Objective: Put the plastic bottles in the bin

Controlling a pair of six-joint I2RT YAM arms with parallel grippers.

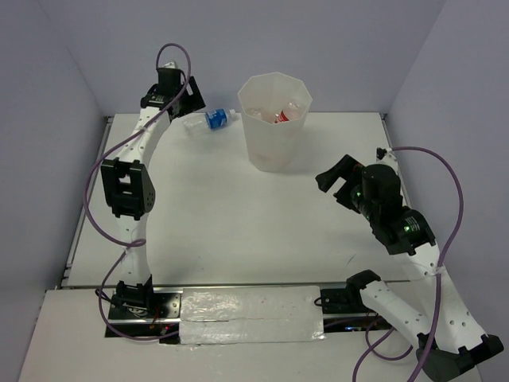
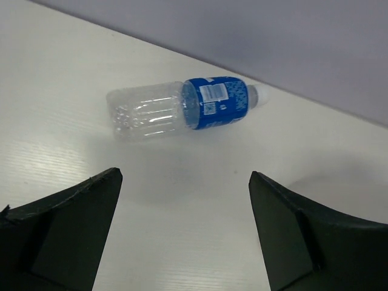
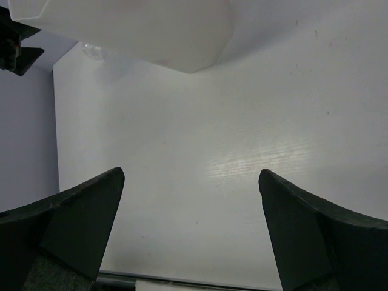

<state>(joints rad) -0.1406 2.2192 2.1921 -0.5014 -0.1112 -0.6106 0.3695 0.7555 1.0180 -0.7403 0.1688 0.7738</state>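
The white table (image 1: 238, 231) has a faint grain and plenty of bare room. On it stands the bin (image 1: 275, 119), a tall translucent white bucket with a faceted rim, ahead of the right gripper (image 3: 191, 174) and off toward its left finger. That gripper's dark fingers are spread wide with nothing between them. Bottles (image 1: 280, 116) lie inside the bin, one showing red. The clear ribbed bottle with blue label (image 2: 182, 109) lies on its side near the back wall, just ahead of the left gripper (image 2: 183, 176), whose fingers also gape wide and empty.
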